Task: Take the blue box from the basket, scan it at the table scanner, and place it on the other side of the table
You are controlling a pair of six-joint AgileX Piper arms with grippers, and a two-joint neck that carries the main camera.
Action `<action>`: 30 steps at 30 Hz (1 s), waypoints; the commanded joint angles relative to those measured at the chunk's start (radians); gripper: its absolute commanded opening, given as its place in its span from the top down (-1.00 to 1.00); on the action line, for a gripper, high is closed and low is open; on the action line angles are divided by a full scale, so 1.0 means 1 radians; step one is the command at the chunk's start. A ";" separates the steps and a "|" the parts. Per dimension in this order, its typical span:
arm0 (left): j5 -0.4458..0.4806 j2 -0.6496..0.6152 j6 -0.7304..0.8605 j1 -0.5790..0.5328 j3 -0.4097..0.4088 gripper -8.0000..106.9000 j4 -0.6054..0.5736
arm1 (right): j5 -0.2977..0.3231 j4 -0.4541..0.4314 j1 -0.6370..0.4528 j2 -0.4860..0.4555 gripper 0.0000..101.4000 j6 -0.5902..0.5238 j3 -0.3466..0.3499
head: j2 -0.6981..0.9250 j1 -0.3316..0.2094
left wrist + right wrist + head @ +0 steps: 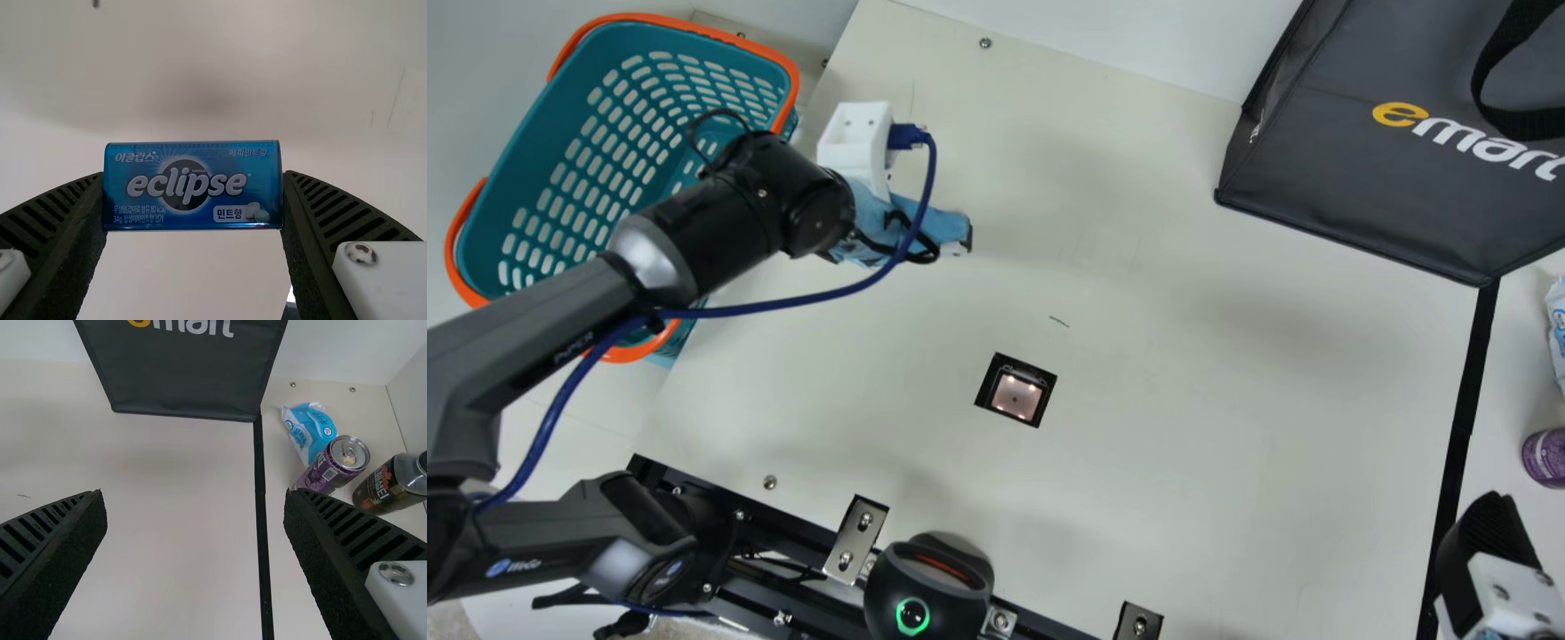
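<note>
My left gripper (966, 240) is over the table's basket side, beyond the table scanner (1017, 395), whose window is lit in the tabletop. In the left wrist view, the blue box (192, 187) is pinched end to end between the ribbed fingers of my left gripper (193, 190), its printed face toward the camera. At the main view's lower right corner is part of my right gripper (1485, 542). The right wrist view has my right gripper (195, 500) standing open above the table, nothing between its fingers. The teal basket (525, 151) is partly behind the left arm.
A dark bag (1352, 187) stands at the far right of the table. Past a black strip (1463, 400) are a blue-white packet (310, 430), a purple can (333, 463) and a dark bottle (393, 483). A rounded black device (925, 591) sits at the near edge.
</note>
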 commanded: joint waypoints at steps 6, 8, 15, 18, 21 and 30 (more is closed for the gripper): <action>0.013 0.020 -0.026 -0.085 0.008 1.00 -0.006 | 0.000 0.000 0.000 0.000 -0.87 0.000 0.000 | 0.004 -0.029; 0.017 0.025 -0.033 -0.109 0.010 1.00 -0.008 | 0.000 0.000 0.000 0.000 -0.87 0.000 0.000 | 0.004 -0.029; 0.020 0.027 -0.063 -0.164 0.015 1.00 0.000 | -0.001 0.000 0.000 0.000 -0.87 0.000 0.000 | 0.004 -0.029; 0.020 0.027 -0.070 -0.173 0.015 1.00 0.004 | -0.001 0.000 0.000 0.000 -0.87 0.000 0.000 | 0.004 -0.029; 0.020 0.027 -0.070 -0.173 0.015 1.00 0.007 | -0.001 0.000 0.000 0.000 -0.87 0.000 0.000 | 0.004 -0.029; 0.022 0.026 -0.059 -0.163 0.015 1.00 0.003 | -0.001 0.000 0.000 0.000 -0.87 0.000 0.000 | 0.004 -0.029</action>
